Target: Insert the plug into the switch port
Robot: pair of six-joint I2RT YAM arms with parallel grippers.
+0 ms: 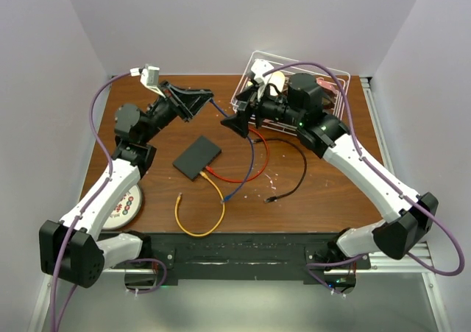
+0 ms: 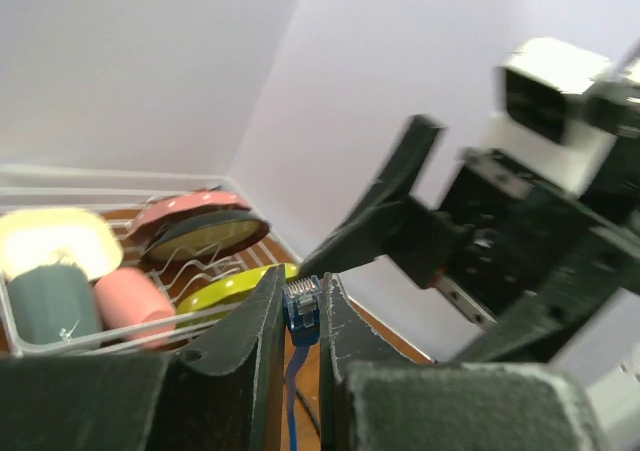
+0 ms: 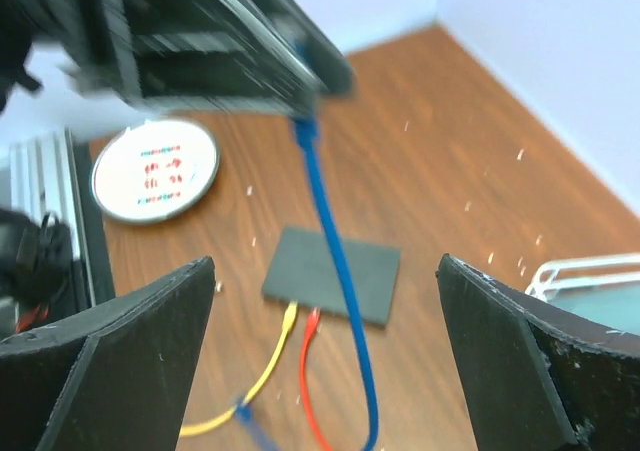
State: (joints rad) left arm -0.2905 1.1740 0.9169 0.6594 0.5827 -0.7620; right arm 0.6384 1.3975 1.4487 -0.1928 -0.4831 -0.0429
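The matte-black switch [image 1: 197, 157] lies flat on the table, also in the right wrist view [image 3: 332, 276]. A yellow cable [image 1: 199, 214] and a red cable [image 1: 246, 171] are plugged into its near edge. My left gripper [image 1: 208, 100] is raised above the table and shut on the blue plug [image 2: 303, 306], contacts pointing outward. The blue cable [image 1: 249, 159] hangs down from it, its other end lying on the table [image 1: 228, 197]. My right gripper [image 1: 237, 124] is open and empty, close to the right of the left gripper, its jaws wide apart above the switch [image 3: 325, 266].
A white wire dish basket [image 1: 335, 78] with plates and cups stands at the back right behind the right arm. A loose black cable [image 1: 294, 177] lies right of the switch. A round plate [image 1: 124, 207] sits at the front left.
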